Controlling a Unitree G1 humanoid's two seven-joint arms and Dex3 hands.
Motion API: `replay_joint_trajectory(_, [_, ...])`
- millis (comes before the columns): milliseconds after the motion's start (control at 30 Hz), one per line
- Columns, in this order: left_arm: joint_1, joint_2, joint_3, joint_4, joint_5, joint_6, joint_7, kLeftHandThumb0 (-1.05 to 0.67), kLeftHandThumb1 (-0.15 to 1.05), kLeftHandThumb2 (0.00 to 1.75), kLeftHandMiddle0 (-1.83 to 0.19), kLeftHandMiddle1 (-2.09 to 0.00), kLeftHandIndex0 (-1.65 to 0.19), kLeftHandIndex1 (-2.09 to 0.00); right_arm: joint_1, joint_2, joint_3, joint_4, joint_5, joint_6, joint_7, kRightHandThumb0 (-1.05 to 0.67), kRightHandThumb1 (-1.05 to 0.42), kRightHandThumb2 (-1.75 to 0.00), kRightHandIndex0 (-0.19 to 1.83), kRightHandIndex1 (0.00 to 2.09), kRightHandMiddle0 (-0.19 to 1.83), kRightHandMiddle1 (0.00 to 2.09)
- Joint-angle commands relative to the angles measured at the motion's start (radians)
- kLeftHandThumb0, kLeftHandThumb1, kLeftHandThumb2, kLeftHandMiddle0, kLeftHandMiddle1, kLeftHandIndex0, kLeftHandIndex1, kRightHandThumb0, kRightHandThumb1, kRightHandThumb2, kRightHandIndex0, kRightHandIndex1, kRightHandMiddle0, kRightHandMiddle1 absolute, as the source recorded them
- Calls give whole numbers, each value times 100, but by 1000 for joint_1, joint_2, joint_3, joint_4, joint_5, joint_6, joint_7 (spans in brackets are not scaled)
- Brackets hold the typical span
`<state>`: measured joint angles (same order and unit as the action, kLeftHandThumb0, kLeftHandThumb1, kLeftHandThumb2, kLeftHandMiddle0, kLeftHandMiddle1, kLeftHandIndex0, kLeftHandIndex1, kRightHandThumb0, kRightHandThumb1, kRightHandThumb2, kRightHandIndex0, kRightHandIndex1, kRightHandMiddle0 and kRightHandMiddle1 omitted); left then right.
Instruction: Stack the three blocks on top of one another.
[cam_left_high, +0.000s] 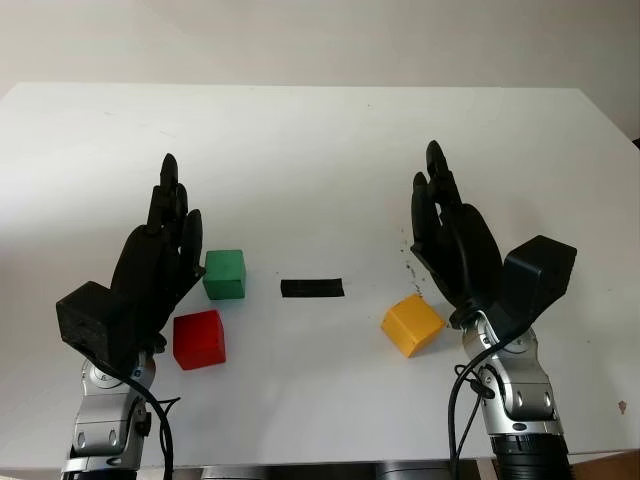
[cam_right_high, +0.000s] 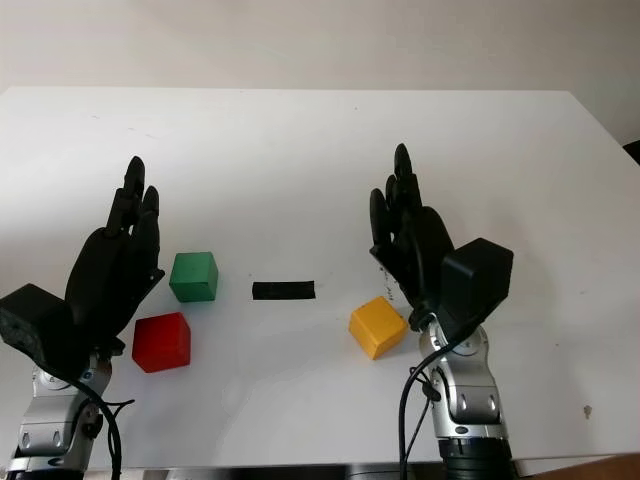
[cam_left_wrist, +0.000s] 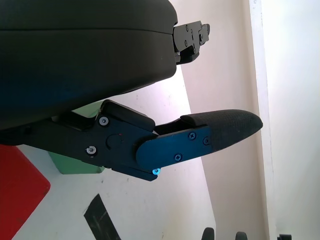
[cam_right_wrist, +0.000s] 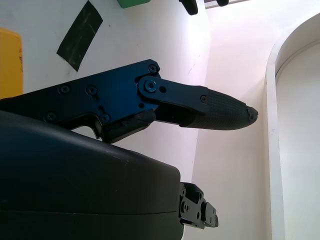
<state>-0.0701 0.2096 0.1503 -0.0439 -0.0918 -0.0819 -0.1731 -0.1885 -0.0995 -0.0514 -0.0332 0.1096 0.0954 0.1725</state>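
**A:** What is on the white surface (cam_left_high: 320, 150)?

**B:** Three blocks, none stacked. A green block (cam_left_high: 225, 273) sits left of centre. A red block (cam_left_high: 199, 339) lies just nearer than it and a little further left, close to it but not touching. A yellow block (cam_left_high: 412, 324) sits right of centre, turned at an angle, well apart from the other two. Between the green and yellow blocks a short strip of black tape (cam_left_high: 312, 288) lies flat on the surface.

**A:** Where is the left robot hand?

**B:** The left robot hand (cam_left_high: 150, 265) is at the near left, just left of the green and red blocks. It is open and holds nothing, its fingers pointing toward the far edge. The left wrist view looks past one finger (cam_left_wrist: 220, 130) to parts of the red and green blocks and the tape.

**A:** And the right one?

**B:** The right robot hand (cam_left_high: 455, 240) is at the near right, just beyond and to the right of the yellow block. It too is open and empty, with its fingers pointing away toward the far side.
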Motion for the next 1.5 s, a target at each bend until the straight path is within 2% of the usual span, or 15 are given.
replay_joint_trajectory(0, [10, -3, -6, -20, 2, -3, 3, -79, 105, 66, 19, 0, 19, 0, 7, -12, -1, -26, 0, 7, 1, -73, -105, -63, -19, 0, -19, 0])
replay_joint_trajectory(367, [-27, 1, -1, 41, 7, -27, 3, -79, 105, 66, 19, 0, 19, 0, -35, -10, 1, 28, -5, 6, 2, -73, -105, -63, -19, 0, -19, 0])
replay_joint_trajectory(500, [-16, 6, 7, -1, 32, -44, 29, -79, 105, 62, 19, -2, 19, -1, -37, -9, -5, 32, 2, -11, 5, -72, -105, -63, -19, 0, -19, 0])
replay_joint_trajectory(600, [6, 34, 6, -87, 113, -14, 68, -84, 105, 51, 13, -6, 12, -5, -34, -10, -6, 21, 0, -10, 2, -73, -105, -62, -19, 0, -19, 0])
replay_joint_trajectory(700, [45, 100, 13, -198, 237, 4, 78, -86, 105, 52, 5, -8, 6, -8, -28, -9, -7, 12, -1, -13, 1, -73, -105, -63, -19, 0, -19, 0])
replay_joint_trajectory(767, [81, 136, 33, -301, 275, 60, 57, -85, 105, 40, -2, -8, -1, -9, -26, -6, -7, 9, 0, -14, -3, -72, -105, -63, -19, 0, -19, 0])
replay_joint_trajectory(867, [143, 215, 67, -456, 371, 137, 6, -83, 105, 28, -10, -8, -15, -12, -27, -5, -5, 10, 2, -14, -2, -72, -105, -63, -19, 0, -19, 0])
replay_joint_trajectory(1000, [216, 318, 119, -681, 452, 331, -159, -81, 104, 16, -13, -6, -31, -15, -24, -1, -1, 8, 0, -16, -6, -73, -105, -62, -19, 0, -19, 0])
replay_joint_trajectory(1067, [258, 372, 145, -774, 509, 393, -241, -82, 103, 11, -13, -6, -37, -15, -23, 0, 1, 4, -1, -9, -9, -74, -105, -62, -19, 0, -19, 0])
replay_joint_trajectory(1267, [342, 477, 199, -916, 656, 458, -423, -87, 101, 6, -15, -6, -49, -17, -22, -1, 3, 3, 0, -4, -10, -74, -105, -62, -19, 0, -19, 0])
replay_joint_trajectory(1400, [365, 516, 217, -965, 734, 490, -524, -90, 99, 5, -16, -6, -50, -17, -24, -2, 4, 8, 2, -15, -6, -75, -105, -62, -19, 0, -19, 0])
replay_joint_trajectory(1467, [383, 512, 222, -965, 757, 468, -535, -91, 100, 5, -17, -6, -51, -17, -23, -1, 6, 7, -1, -13, -7, -75, -105, -62, -19, 0, -19, 0])
